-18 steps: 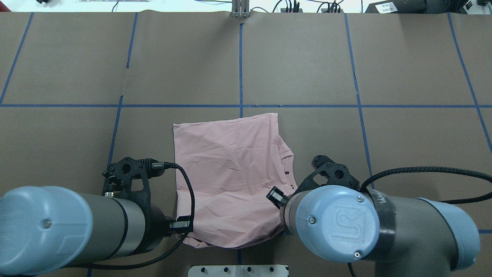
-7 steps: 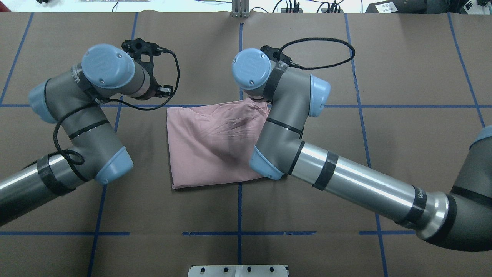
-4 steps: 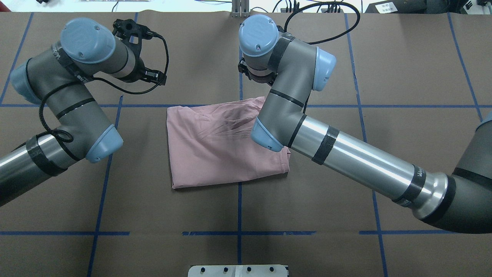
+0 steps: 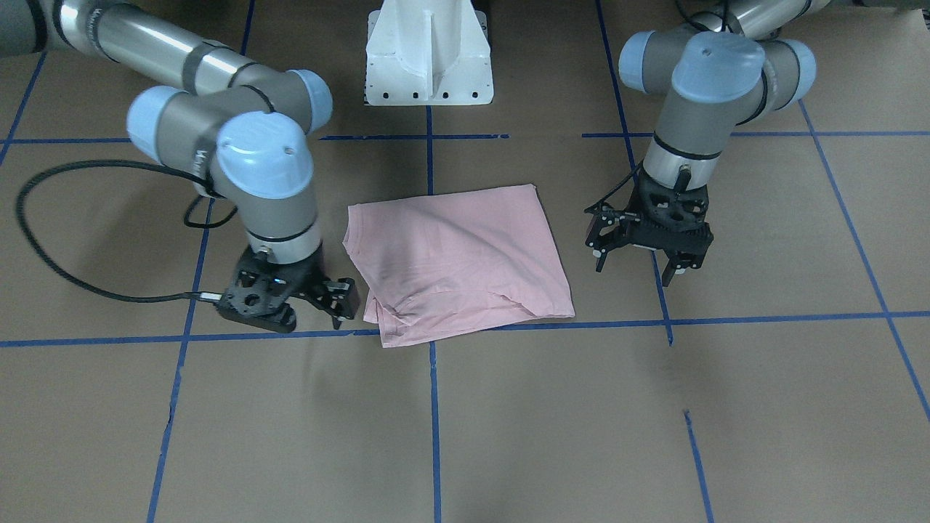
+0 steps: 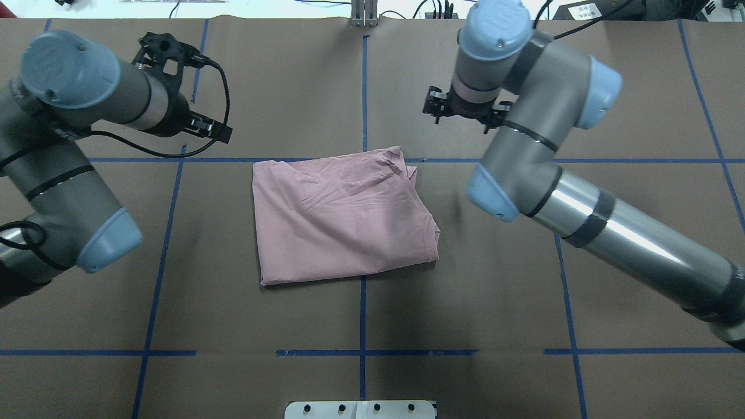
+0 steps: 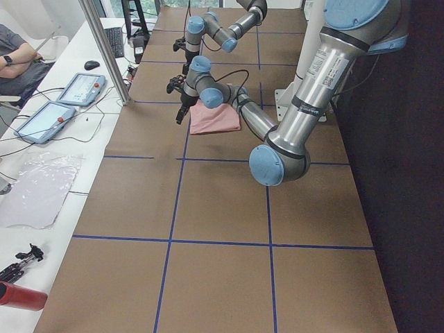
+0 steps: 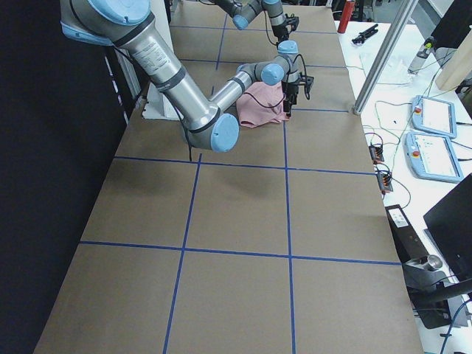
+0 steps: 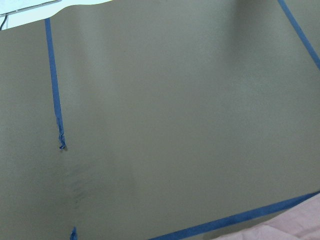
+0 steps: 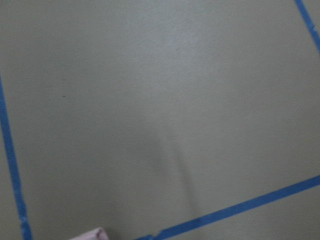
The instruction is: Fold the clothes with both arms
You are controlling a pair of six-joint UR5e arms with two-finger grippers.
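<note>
My left arm [image 5: 55, 192] and right arm [image 5: 617, 235]: grey tubular links joined by rounded housings, each closed by a light-blue cap [image 5: 495, 20] fixed with small screws. The long tubes are polished silver, ringed by black bands [image 5: 588, 224]. A black cable [image 4: 43, 247] runs in a wide loop from my right wrist, and a thinner cable [image 5: 218, 110] curls at my left. Each wrist ends in a black mount with round cut-outs, carrying my left gripper [image 4: 633, 267] and right gripper [image 4: 314, 318]. My base [image 4: 429, 51] is white, with a row of dark holes.
</note>
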